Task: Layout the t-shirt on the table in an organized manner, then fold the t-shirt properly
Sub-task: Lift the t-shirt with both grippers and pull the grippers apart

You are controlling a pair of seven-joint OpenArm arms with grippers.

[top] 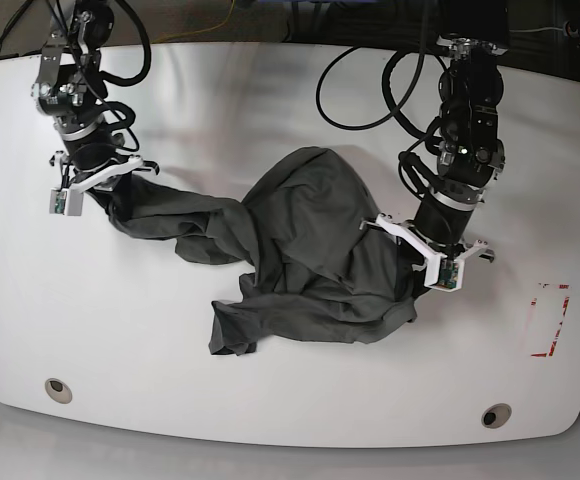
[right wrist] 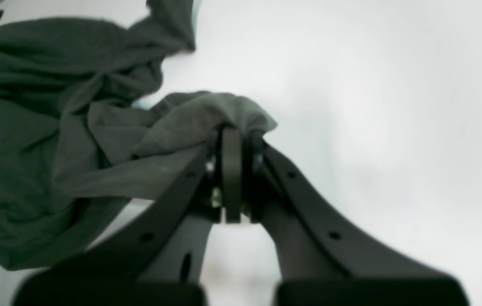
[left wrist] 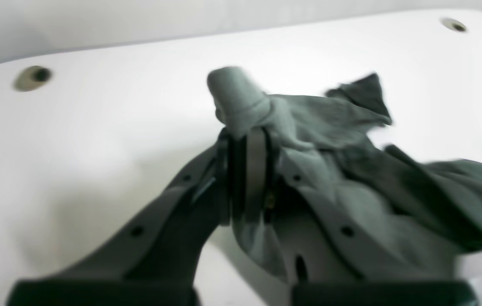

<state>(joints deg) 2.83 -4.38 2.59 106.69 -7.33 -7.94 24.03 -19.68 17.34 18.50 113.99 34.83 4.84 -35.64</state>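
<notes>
both grippers clamp the shirt [top: 300,250], which lies bunched mid-table [top: 270,400]. the left gripper [left wrist: 247,140] pinches a fold at one edge; the right gripper [right wrist: 234,136] pinches a stretched end on the other side.

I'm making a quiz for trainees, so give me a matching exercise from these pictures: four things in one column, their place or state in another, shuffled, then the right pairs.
Things:
1. dark charcoal-grey fabric t-shirt
2. left pincer
3. red tape rectangle mark
4. large white glossy table

Places or states:
A. beside the left arm, on bare tabletop
B. crumpled, stretched between both arms
C. under everything
D. shut on a bunch of fabric

Pairs: 1-B, 2-D, 3-A, 4-C
</notes>
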